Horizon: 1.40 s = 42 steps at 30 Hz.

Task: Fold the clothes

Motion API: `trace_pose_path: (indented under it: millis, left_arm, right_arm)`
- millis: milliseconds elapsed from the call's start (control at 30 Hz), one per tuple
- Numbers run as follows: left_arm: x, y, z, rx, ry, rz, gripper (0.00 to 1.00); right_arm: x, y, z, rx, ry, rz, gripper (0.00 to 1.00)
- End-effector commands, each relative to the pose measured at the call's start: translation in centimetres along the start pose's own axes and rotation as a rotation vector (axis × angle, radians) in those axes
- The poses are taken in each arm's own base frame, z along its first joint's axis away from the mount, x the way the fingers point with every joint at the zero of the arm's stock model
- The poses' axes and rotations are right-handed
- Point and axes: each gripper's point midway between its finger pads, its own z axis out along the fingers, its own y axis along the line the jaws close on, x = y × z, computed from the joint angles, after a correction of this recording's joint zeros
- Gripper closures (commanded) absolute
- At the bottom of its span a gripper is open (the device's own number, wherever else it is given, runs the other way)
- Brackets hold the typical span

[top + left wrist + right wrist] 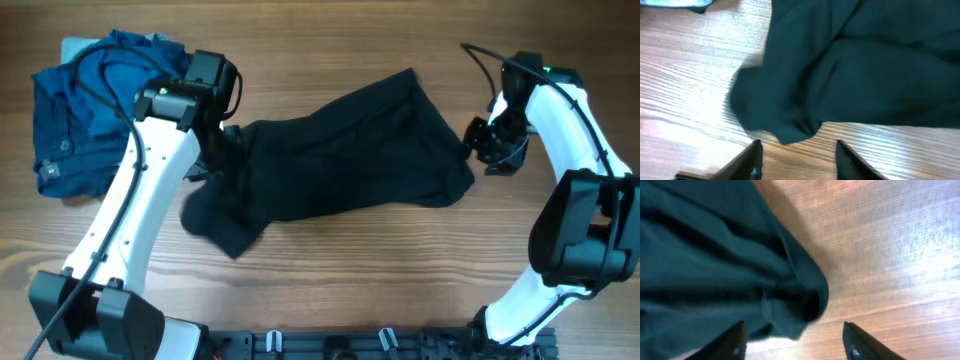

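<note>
Along the near edge of the pale wood-grain table (400, 280), nothing lay folded. The one dark, soft cloth garment (340, 150) sprawled rumpled across the middle, so the job looked barely begun. The left gripper (799, 146) hung at its left end, fingers spread with nothing between them. The right gripper (794, 327) stood likewise wide apart at the cloth's right-hand corner, gripping nothing. I counted two arms, two grippers and one dark garment. At the far left corner sat one crumpled heap of blue clothes (90, 110), unfolded too; how many pieces it held, I couldn't tell.
</note>
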Motion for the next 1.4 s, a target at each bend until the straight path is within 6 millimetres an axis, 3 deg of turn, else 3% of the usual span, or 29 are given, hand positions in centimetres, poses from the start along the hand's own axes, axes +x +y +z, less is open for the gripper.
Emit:
trace_pose_path:
  millis: [0, 67, 233, 300, 367, 433, 500, 567, 700, 767, 833, 900, 967, 1033, 1100, 1133, 1233, 1267, 1367]
  left_arm:
    - [-0.1, 0.4, 0.5, -0.018, 0.014, -0.005, 0.32]
    - [-0.5, 0.2, 0.5, -0.01, -0.003, -0.004, 0.26]
    - [-8.3, -3.6, -0.1, 0.129, -0.304, 0.036, 0.32]
    - [-10.7, -5.0, 1.5, 0.143, -0.352, 0.066, 0.36]
    - [-11.2, -5.4, 4.8, 0.112, -0.303, 0.072, 0.44]
    - [-11.0, -5.0, 7.7, 0.057, -0.246, 0.074, 0.56]
    - [-11.2, -3.7, 8.9, -0.017, -0.241, 0.048, 0.6]
    - [-12.0, -1.9, 8.7, -0.081, -0.273, -0.021, 0.58]
    - [-12.7, 1.1, 8.9, -0.096, -0.264, -0.152, 0.44]
    - [-12.7, 2.3, 9.0, -0.104, -0.254, -0.201, 0.44]
    - [-12.8, 3.6, 9.1, -0.113, -0.245, -0.239, 0.46]
    - [-12.9, 3.9, 9.2, -0.115, -0.244, -0.245, 0.56]
    - [-12.6, 4.0, 9.5, -0.121, -0.229, -0.243, 0.75]
    - [-12.3, 4.0, 9.9, -0.126, -0.21, -0.239, 0.84]
    - [-12.2, 3.9, 10.2, -0.125, -0.201, -0.237, 0.89]
    - [-12.2, 3.7, 10.3, -0.115, -0.195, -0.237, 0.94]
    - [-12.1, 3.7, 10.3, -0.116, -0.195, -0.236, 0.96]
    - [-12.2, 3.7, 10.3, -0.115, -0.195, -0.237, 0.96]
    - [-12.2, 3.7, 10.3, -0.116, -0.195, -0.236, 0.96]
  right_arm:
    - [-2.2, 2.6, -1.8, -0.144, -0.105, -0.07, 0.3]
    - [-4.5, 5.8, -2.7, -0.268, -0.213, -0.158, 0.3]
    - [-8.9, 12.5, -4.8, -0.279, -0.512, -0.355, 0.29]
    - [-9.8, 15.0, -5.0, -0.243, -0.601, -0.407, 0.29]
    - [-10.2, 16.6, -3.3, -0.217, -0.618, -0.434, 0.31]
    - [-11.0, 17.0, -1.5, -0.211, -0.613, -0.432, 0.33]
    - [-11.7, 17.1, 0.3, -0.209, -0.606, -0.428, 0.35]
    - [-12.2, 17.3, 1.4, -0.209, -0.607, -0.428, 0.36]
    - [-13.1, 17.8, 4.5, -0.221, -0.59, -0.39, 0.4]
    - [-13.4, 17.7, 5.8, -0.224, -0.58, -0.362, 0.43]
    - [-13.7, 17.8, 6.1, -0.235, -0.586, -0.338, 0.5]
    - [-13.9, 17.9, 6.0, -0.242, -0.597, -0.337, 0.62]
    - [-13.9, 17.9, 5.9, -0.25, -0.594, -0.314, 0.94]
    - [-13.7, 18.2, 5.7, -0.264, -0.588, -0.319, 0.96]
    - [-13.4, 18.6, 4.5, -0.289, -0.595, -0.329, 0.96]
    - [-13.7, 18.8, 0.4, -0.314, -0.664, -0.331, 0.96]
    - [-14.2, 17.1, -6.6, -0.336, -0.758, -0.296, 0.96]
    - [-14.5, 15.4, -10.0, -0.338, -0.807, -0.263, 0.96]
    - [-14.4, 9.7, -14.7, -0.306, -0.855, -0.168, 0.96]
